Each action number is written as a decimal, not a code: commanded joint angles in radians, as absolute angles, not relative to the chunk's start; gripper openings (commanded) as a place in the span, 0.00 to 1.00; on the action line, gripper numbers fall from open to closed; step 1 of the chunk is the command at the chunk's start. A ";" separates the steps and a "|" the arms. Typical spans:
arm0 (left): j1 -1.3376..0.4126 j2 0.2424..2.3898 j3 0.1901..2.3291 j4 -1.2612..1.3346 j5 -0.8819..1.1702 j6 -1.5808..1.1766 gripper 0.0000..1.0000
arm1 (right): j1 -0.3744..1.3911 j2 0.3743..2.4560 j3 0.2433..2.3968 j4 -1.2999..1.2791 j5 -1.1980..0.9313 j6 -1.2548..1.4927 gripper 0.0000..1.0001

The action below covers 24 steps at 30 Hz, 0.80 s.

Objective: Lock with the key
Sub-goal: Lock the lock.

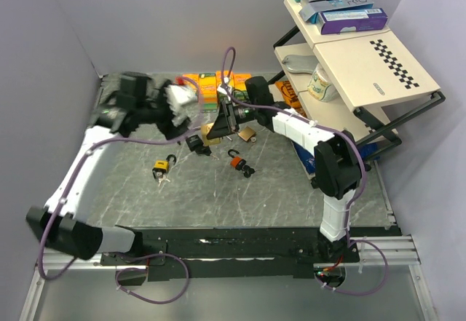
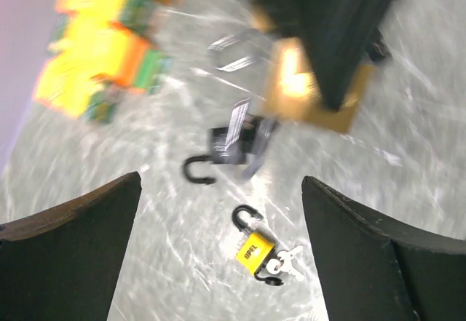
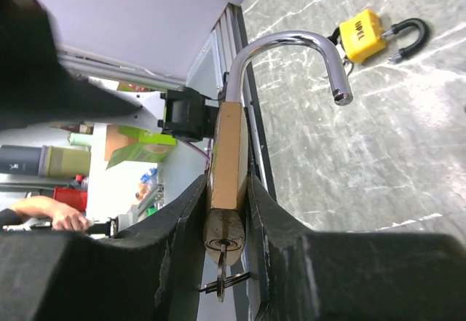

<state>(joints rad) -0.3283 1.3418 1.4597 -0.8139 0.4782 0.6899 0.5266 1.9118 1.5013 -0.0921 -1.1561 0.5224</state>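
A brass padlock is clamped by its flat sides in my right gripper, which is shut on it. Its silver shackle stands open, and a key on a ring sticks out of the keyhole at the bottom. In the top view this lock hangs above the mat's middle, in the right gripper. My left gripper is just left of it, open and holding nothing. Seen from the left wrist, the left gripper hovers over a yellow padlock with keys.
On the mat lie the yellow padlock, a black padlock and an orange padlock, all with open shackles. Orange and yellow boxes sit at the back. A two-tier shelf with boxes stands at the right.
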 commanded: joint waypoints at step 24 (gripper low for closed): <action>-0.213 0.954 1.167 -0.299 0.979 0.469 0.94 | 0.534 1.462 1.494 -0.066 -1.302 0.158 0.00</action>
<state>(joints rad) -0.1726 0.9646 1.1336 -0.3843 0.9142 0.4282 0.5247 1.5486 1.4956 -0.1150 -1.2552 0.1947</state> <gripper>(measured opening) 0.964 0.309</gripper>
